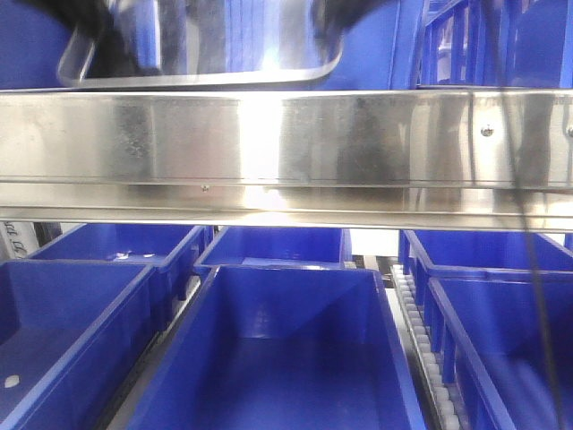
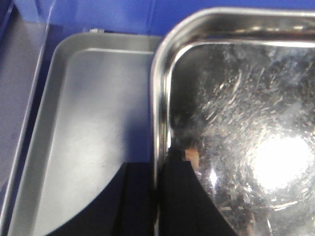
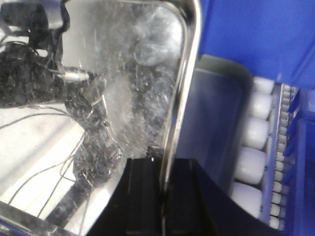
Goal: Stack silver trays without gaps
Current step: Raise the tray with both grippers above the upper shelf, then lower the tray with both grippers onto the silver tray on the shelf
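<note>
A shiny silver tray [image 1: 206,54] hangs above the shelf rail, held at both ends. My left gripper [image 2: 157,196] is shut on the tray's left rim [image 2: 158,98], one black finger inside the pan and one outside. My right gripper [image 3: 162,196] is shut on the same tray's right rim [image 3: 184,88] in the same way. Under the held tray [image 2: 246,123] lies a second, duller silver tray [image 2: 83,137], offset to the left in the left wrist view. In the right wrist view the lower tray [image 3: 216,108] shows beyond the held tray's right rim.
A long brushed-steel shelf rail [image 1: 286,143] crosses the front view below the held tray. Several blue bins [image 1: 277,349] stand on the level beneath it. White conveyor rollers [image 3: 256,132] run to the right of the lower tray, and blue bin walls [image 2: 98,14] stand behind both trays.
</note>
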You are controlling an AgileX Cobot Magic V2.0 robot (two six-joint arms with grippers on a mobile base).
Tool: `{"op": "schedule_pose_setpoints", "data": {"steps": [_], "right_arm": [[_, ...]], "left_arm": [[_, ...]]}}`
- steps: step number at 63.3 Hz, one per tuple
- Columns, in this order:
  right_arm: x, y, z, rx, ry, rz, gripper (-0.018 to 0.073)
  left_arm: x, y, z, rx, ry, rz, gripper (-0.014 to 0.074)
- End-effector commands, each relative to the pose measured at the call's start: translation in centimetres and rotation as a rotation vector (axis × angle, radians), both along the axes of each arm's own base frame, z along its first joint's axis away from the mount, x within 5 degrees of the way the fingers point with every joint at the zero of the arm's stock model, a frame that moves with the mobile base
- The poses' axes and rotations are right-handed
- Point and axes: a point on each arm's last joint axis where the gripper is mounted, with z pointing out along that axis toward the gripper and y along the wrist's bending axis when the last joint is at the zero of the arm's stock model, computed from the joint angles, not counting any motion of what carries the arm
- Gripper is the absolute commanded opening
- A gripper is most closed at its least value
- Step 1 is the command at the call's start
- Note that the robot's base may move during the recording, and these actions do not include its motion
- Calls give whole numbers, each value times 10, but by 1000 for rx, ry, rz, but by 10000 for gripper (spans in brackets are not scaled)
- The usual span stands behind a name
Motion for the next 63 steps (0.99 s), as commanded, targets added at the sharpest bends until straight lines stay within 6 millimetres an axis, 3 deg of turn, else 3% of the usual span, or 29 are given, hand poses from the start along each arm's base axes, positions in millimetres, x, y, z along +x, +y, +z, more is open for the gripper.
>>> {"op": "schedule_pose_setpoints", "data": {"steps": [1,5,14,19,26,39,43,53,55,63], "right_arm": [[0,7,9,17,-82,60,-73],[0,7,9,18,-84,61,-29],[0,7,9,18,-84,61,307],[0,7,8,19,-74,56,411],[-1,5,6,4,-55,45,363],[-1,4,6,-3,-46,41,267],[-1,4,5,-4,-45,40,206],[-4,2,12,1,-54,36,-68],[-6,1,15,5,-60,36,-102],[-12,-4,29,14,-104,41,-71]], "left_arm": [[1,1,5,2,-30,1,-3],[1,1,5,3,-26,1,52],[1,1,5,4,-23,1,246],[1,1,5,4,-22,1,359],[1,1,5,5,-21,1,414],[-2,2,3,7,20,3,389],[-4,1,3,-5,34,4,331],[-12,1,12,-33,31,3,-42],[-14,1,15,-35,24,3,-14],[-26,1,35,-34,-44,-28,11]]}}
